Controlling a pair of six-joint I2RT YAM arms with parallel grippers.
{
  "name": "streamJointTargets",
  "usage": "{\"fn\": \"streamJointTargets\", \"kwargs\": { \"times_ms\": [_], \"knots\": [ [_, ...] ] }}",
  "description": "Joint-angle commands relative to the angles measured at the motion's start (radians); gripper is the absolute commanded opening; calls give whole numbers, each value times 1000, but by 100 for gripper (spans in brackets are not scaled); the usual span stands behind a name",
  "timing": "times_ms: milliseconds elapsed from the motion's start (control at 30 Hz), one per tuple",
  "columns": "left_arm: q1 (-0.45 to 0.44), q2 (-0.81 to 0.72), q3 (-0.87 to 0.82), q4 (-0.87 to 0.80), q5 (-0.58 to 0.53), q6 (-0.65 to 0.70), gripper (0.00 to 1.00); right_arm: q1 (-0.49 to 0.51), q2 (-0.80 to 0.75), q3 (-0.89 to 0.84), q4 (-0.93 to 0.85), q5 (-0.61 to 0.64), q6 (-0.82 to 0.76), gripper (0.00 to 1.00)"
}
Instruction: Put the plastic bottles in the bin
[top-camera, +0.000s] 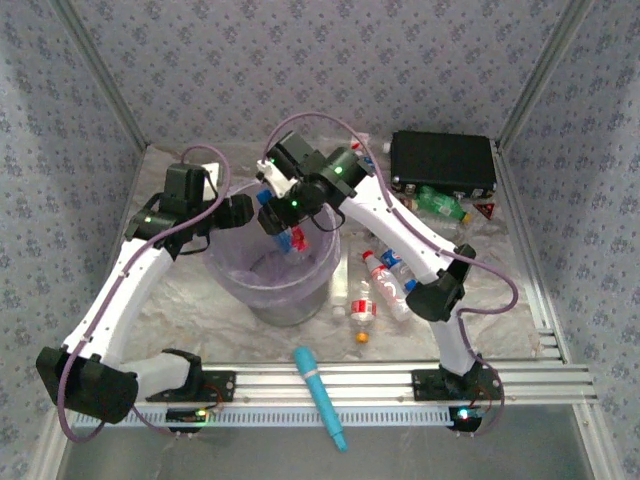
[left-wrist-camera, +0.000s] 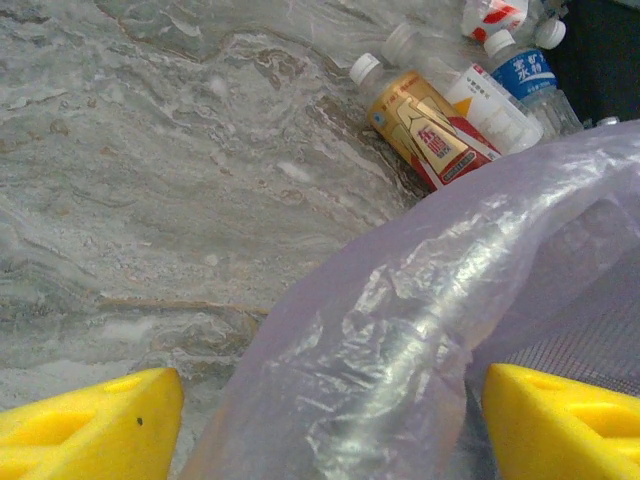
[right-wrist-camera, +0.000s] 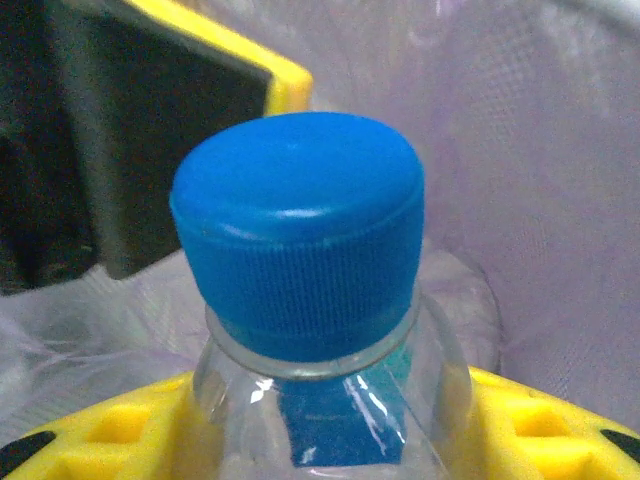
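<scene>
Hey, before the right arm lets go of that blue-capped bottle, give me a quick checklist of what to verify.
1. Right gripper, fingers shut on the blue-capped bottle: ok.
2. Bottle above the bin opening, by the top view: ok.
3. Bin upright: ok.
4. Left gripper out of the drop path: ok, open at the rim, liner between its fingers.
5. Bottle low enough not to bounce out: cannot tell.

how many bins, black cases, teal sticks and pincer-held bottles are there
bin: 1
black case: 1
teal stick: 1
blue-capped bottle, held in the right pincer: 1
total: 4
</scene>
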Motion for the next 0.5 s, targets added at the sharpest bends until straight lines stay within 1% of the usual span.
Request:
{"fn": "streamJointTargets", "kwargs": {
  "times_ms": [0, 133, 233, 467],
  "knots": [
    [5, -5, -35, -25, -31, -12, 77, 8, 12, -70, -12, 67, -22, 35],
    [5, -20, -54, -5, -18, -22, 76, 21, 46, -126, 22, 113, -30, 35],
    [5, -24, -57, -5, -17, -24, 76, 21, 54, -187, 73, 90, -17, 35],
    [5, -28, -65, -5, -19, -24, 76, 15, 55, -329, 190, 71, 34, 43]
  ]
}}
